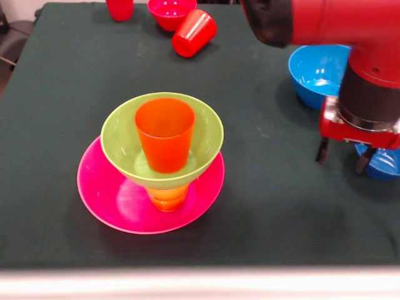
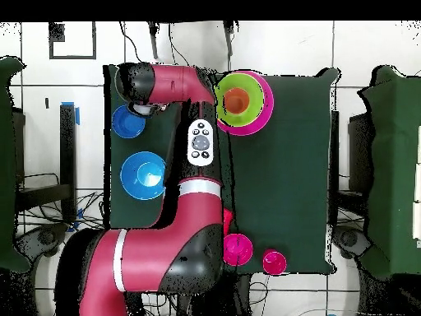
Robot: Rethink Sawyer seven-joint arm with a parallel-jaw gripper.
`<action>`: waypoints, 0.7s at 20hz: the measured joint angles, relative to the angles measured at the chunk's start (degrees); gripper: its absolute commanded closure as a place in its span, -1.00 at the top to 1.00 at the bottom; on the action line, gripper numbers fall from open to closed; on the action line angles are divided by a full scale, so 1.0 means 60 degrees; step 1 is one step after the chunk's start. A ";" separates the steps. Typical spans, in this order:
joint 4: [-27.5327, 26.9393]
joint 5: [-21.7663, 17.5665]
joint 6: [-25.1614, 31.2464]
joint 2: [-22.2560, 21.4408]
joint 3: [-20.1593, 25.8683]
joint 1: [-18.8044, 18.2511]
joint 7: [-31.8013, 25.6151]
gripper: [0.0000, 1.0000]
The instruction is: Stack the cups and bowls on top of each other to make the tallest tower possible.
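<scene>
The tower stands left of centre in the front view: a wide pink bowl (image 1: 106,194), a yellow cup (image 1: 167,197) upright on it, a green bowl (image 1: 119,134) on the cup, and an orange cup (image 1: 165,134) upright inside the green bowl. In the overhead view the tower (image 2: 240,103) is at the top. My gripper (image 1: 342,156) hangs at the right, open and empty, just above the table. Its right finger (image 1: 364,160) overlaps the left edge of the small dark blue bowl (image 1: 384,164). In the overhead view the arm hides the gripper beside that bowl (image 2: 125,123).
A light blue bowl (image 1: 312,72) sits behind the gripper; it also shows in the overhead view (image 2: 143,175). At the far edge are a red cup (image 1: 120,7), a small red bowl (image 1: 170,11) and a red cup on its side (image 1: 194,32).
</scene>
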 measured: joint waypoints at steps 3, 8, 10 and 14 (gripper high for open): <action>0.0166 -0.0002 0.0002 -0.0195 -0.0011 -0.0161 0.0000 1.00; 0.0568 -0.0001 0.0001 -0.0737 -0.0046 -0.0637 0.0000 1.00; 0.0687 0.0000 0.0001 -0.0889 -0.0051 -0.0762 0.0000 1.00; 0.1015 0.0000 0.0000 -0.1243 -0.0055 -0.0982 0.0000 1.00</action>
